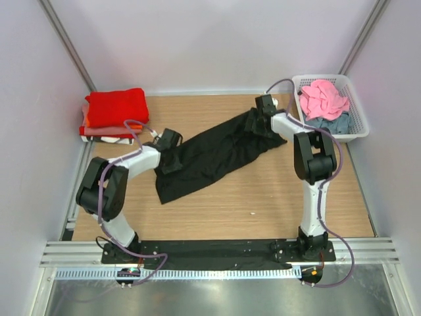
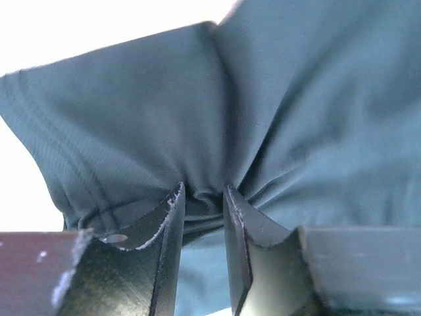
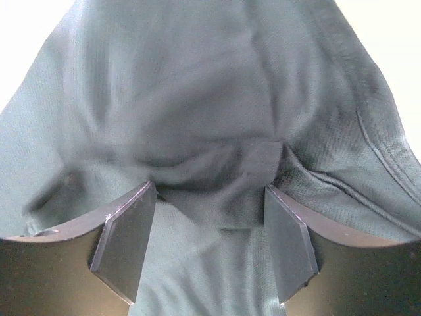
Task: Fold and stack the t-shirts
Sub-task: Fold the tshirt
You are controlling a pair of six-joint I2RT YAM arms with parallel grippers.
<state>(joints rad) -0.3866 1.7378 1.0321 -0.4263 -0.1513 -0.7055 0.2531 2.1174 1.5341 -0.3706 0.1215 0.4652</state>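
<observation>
Between 2 grippers — black t-shirt (image 1: 210, 155), stretched, rumpled, diagonal

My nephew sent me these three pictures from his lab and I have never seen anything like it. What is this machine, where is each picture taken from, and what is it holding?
It is two robot arms bolted to the near edge of a wooden table, each ending in a two-finger gripper. The wide picture comes from a camera above and behind the arms; the two close-ups come from small cameras on the wrists.

A black t-shirt is stretched between the arms. The left gripper pinches a bunch of its cloth between nearly closed fingers. The right gripper has cloth between wider-set fingers; whether it grips firmly I cannot tell.

At the far left sits a stack of folded shirts, red on top. At the far right a white basket holds a pink shirt and a grey-blue shirt.
</observation>
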